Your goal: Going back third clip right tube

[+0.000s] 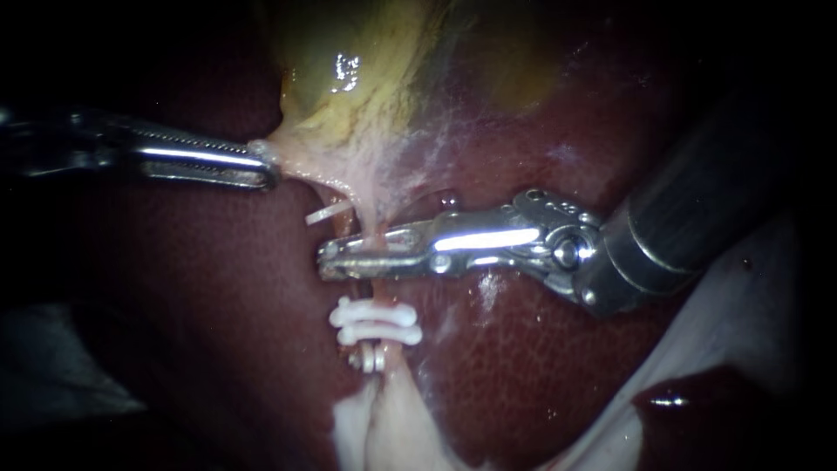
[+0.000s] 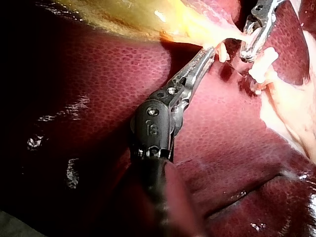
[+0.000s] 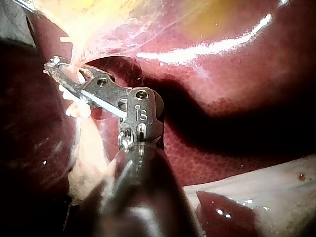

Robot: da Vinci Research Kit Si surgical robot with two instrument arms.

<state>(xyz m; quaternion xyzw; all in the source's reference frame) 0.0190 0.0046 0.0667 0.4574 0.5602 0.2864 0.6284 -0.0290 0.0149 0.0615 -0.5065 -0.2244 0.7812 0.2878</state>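
1. Endoscope view: a stack of white plastic clips (image 1: 375, 324) sits across the thin pale pink tube (image 1: 384, 292). Just above the stack is the right instrument (image 1: 336, 259), bright metal on a dark shaft. Its jaws stand apart with the tube between them. Up and left of the stack, the slim silver left instrument (image 1: 259, 164) is clamped on pale stringy tissue (image 1: 305, 161). This tissue hangs from the yellow-green gallbladder (image 1: 349, 70). Dark red, speckled liver (image 1: 218, 288) lies on both sides of the stack.
2. Left wrist view: the left instrument (image 2: 208, 53) lies near the clips (image 2: 261, 64). Its jaws are closed on the pale stringy tissue (image 2: 217, 34). The right instrument (image 2: 247, 53) is just beside the clips, on their gallbladder (image 2: 123, 19) side.
3. Right wrist view: the clips (image 3: 76, 107) sit on the tube just beside the right instrument (image 3: 57, 66). A gap shows between its jaws, and the tube (image 3: 76, 74) runs through that gap. The glossy liver (image 3: 237, 74) lies beyond the clips.
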